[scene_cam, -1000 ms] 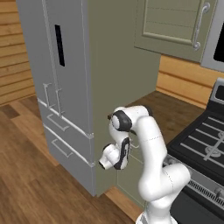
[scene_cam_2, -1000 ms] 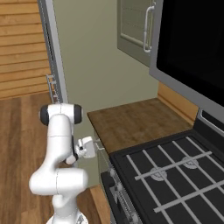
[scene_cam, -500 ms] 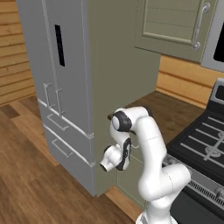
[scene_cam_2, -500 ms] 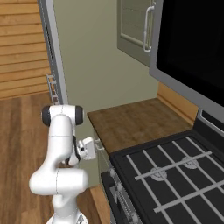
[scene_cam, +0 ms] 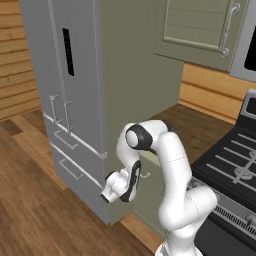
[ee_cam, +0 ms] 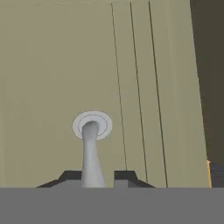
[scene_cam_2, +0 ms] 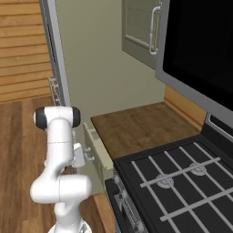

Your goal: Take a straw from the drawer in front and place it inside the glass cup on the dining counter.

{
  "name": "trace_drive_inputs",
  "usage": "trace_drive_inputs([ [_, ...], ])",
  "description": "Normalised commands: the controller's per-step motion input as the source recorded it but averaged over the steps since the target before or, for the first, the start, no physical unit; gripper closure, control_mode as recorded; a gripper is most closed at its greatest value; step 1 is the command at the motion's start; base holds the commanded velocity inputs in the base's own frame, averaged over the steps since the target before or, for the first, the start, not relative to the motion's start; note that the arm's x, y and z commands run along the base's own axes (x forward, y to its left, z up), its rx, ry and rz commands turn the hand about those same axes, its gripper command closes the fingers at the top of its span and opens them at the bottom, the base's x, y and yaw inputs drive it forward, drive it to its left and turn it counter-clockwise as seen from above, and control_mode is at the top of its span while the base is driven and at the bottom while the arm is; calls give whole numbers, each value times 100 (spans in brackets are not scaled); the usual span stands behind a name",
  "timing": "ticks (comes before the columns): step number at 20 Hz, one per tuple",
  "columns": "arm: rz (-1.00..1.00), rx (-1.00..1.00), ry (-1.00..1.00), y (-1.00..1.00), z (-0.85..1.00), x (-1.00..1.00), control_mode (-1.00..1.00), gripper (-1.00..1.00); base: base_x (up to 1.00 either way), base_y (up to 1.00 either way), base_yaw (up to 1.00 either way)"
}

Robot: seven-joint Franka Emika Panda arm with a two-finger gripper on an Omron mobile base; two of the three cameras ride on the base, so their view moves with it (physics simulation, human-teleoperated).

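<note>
Both fingertips (ee_cam: 124,176) flank the drawer (ee_cam: 52,65) handle (ee_cam: 91,153).

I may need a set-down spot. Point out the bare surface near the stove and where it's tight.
Free: the brown counter, bordered by the stove, the wood wall and the tall green panel. Tight: the drawer front, where the gripper is closed on the handle.

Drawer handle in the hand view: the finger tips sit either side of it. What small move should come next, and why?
Probably a short straight pull back toward the base. The gripper looks closed around the silver handle, and the sage-green drawer front already sticks out a little. No straw can be reached until it slides out further.
</note>
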Motion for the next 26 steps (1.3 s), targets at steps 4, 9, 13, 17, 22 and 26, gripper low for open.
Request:
trace_drive_inputs([
  [4, 0, 0, 1, 100, 30, -82, -100, 100, 0, 0, 0],
  [9, 0, 0, 5, 100, 28, -77, -100, 100, 0, 0, 0],
  [13, 0, 2, 10, 98, 27, -61, -100, -100, 0, 0, 0],
  [17, 0, 18, 16, 36, 59, -57, -100, -100, 0, 0, 0],
  [22, 0, 49, 34, -1, 100, -53, -100, -100, 0, 0, 0],
  [26, 0, 60, 48, -17, 79, -17, -100, -100, 0, 0, 0],
])
